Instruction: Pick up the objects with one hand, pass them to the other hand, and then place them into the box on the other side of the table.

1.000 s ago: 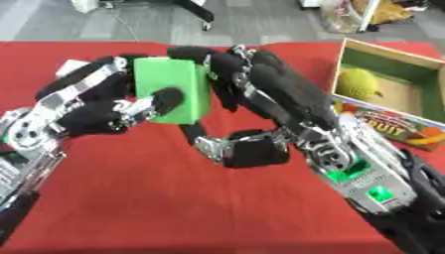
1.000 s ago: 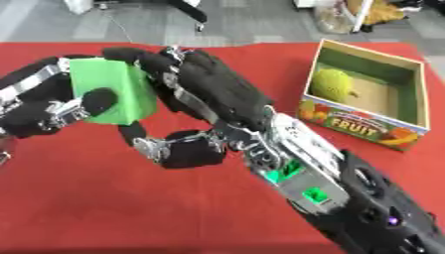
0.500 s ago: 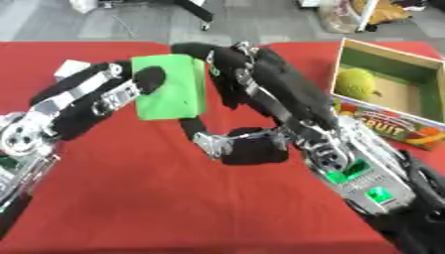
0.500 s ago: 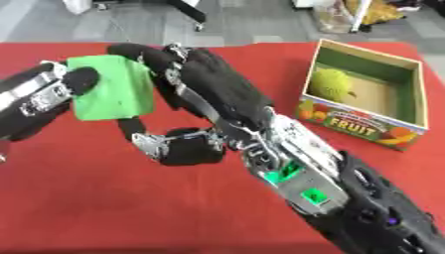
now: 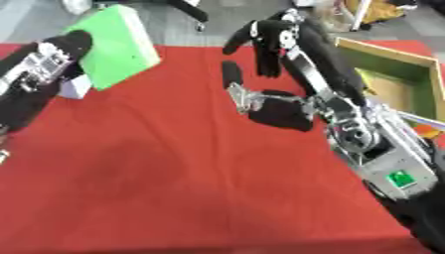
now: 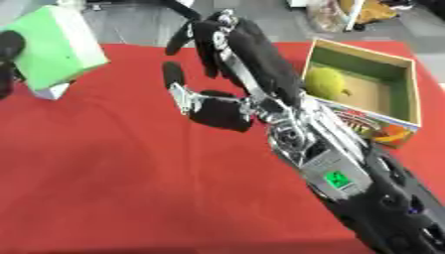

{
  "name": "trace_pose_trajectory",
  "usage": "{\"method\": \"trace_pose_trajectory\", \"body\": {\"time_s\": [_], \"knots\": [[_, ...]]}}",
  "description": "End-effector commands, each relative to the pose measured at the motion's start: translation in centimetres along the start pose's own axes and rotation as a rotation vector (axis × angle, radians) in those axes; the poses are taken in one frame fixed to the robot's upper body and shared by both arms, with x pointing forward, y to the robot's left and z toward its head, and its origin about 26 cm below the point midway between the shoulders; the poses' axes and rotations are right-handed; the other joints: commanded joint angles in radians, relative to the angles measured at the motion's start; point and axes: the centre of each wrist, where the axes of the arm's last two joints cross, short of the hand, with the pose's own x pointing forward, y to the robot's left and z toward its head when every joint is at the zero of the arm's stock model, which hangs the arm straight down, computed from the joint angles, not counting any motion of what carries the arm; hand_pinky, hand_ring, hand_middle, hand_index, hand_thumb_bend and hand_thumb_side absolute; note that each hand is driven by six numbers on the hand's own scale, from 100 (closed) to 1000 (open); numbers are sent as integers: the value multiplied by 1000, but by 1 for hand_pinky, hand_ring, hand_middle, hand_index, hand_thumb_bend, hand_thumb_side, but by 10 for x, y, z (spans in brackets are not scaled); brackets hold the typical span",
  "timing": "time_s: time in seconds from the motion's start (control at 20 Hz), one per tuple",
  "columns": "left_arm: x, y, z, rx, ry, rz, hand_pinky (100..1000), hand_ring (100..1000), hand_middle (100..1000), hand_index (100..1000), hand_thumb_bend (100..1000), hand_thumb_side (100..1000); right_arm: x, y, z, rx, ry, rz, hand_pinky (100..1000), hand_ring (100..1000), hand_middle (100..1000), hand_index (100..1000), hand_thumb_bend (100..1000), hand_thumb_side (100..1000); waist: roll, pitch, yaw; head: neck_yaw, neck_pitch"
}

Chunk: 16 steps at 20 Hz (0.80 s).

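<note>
The left hand (image 5: 39,64) has pulled the bright green rectangular block (image 5: 117,45) away from the right hand (image 5: 282,42); left fingers grasp it, right fingers are released. Only the right eye view shows the yellow-green round fruit (image 6: 325,82) in the open cardboard box (image 6: 408,94).

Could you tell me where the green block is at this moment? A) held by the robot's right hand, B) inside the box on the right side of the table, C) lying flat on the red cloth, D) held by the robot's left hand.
D: the green block sits in the left hand at the upper left, while the right hand is apart from it, holding nothing.
</note>
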Motion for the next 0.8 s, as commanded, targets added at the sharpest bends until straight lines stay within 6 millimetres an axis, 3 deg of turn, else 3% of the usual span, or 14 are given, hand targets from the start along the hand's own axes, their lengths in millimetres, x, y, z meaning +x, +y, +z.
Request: {"method": "trace_pose_trajectory", "body": {"time_s": [0.05, 0.25, 0.55, 0.75, 0.8], "knots": [[7, 15, 6, 68, -24, -35, 822, 625, 627, 776, 299, 895, -13, -21, 2, -76, 62, 53, 201, 319, 161, 598, 100, 241, -9, -11, 0, -12, -2], [2, 15, 10, 104, -21, -2, 811, 595, 582, 749, 287, 878, -27, -32, 13, -137, 183, 55, 194, 313, 151, 594, 100, 266, -10, -9, 1, -17, -2], [4, 10, 5, 94, -59, 45, 802, 566, 547, 718, 257, 823, -26, -27, 15, -128, 187, 24, 205, 323, 161, 634, 100, 292, -10, -10, 0, -43, -14], [5, 6, 2, 69, -77, 72, 800, 557, 537, 709, 245, 811, -14, -20, 5, -65, 85, 4, 220, 334, 175, 733, 100, 306, -8, -12, 1, -61, -22], [6, 5, 0, 54, -78, 78, 800, 557, 537, 708, 243, 812, -9, -18, 0, -38, 36, 2, 232, 345, 189, 836, 151, 316, -8, -13, 2, -65, -21]]}}
